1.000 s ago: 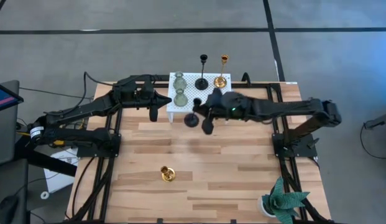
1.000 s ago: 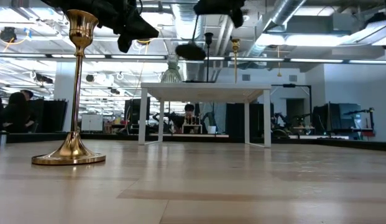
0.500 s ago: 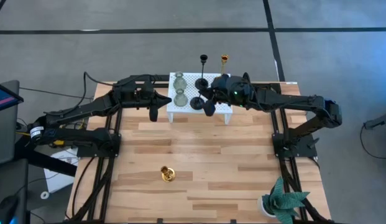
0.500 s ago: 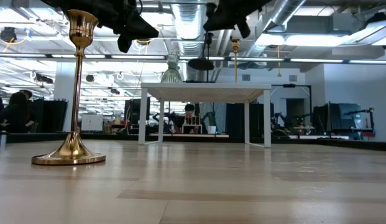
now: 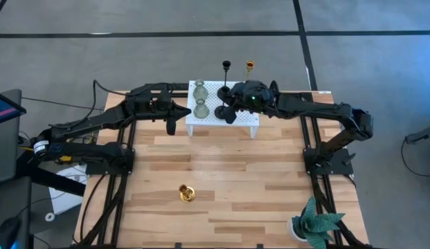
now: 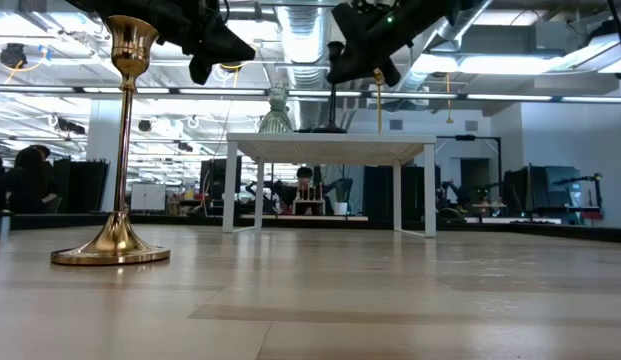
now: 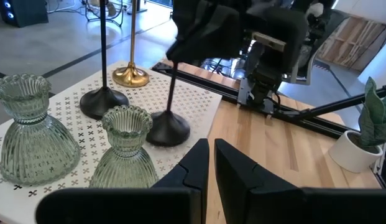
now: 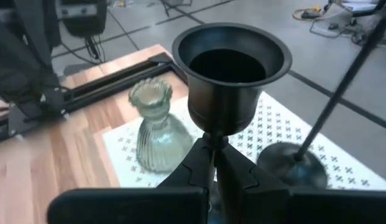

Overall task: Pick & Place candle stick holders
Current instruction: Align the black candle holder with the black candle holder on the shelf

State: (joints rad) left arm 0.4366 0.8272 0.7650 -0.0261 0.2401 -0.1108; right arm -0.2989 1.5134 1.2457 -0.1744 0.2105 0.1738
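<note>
My right gripper (image 5: 232, 113) is over the white perforated stand (image 5: 251, 119), shut on a black candle stick holder (image 7: 166, 129). On the stand are two pale green glass holders (image 5: 199, 90) (image 5: 199, 108), a second black holder (image 5: 226, 79) and a gold holder (image 5: 250, 66), all on their round bases. Another gold holder (image 5: 186, 194) stands upright on the wooden table near its front. My left gripper (image 5: 171, 126) hangs shut and empty just left of the stand. My right gripper pinches the black holder's slim stem (image 8: 212, 138) between its two fingers, right under the cup (image 8: 230, 68). The fingers slant down from above and lie across the stem. The holder stays upright, with its round base (image 7: 166, 129) down on the stand's top.
A green leafy plant in a white pot (image 5: 313, 225) stands at the table's near right corner. The bare wooden table top (image 5: 256, 173) lies between the stand and the front gold holder. People and benches show in the room beyond the table.
My right gripper has carried the black holder toward the table's far edge, from above the wood in front of the stand to over it. It has gone down, and the holder's base has sunk from well above the stand to its top. The holder has stayed upright.
</note>
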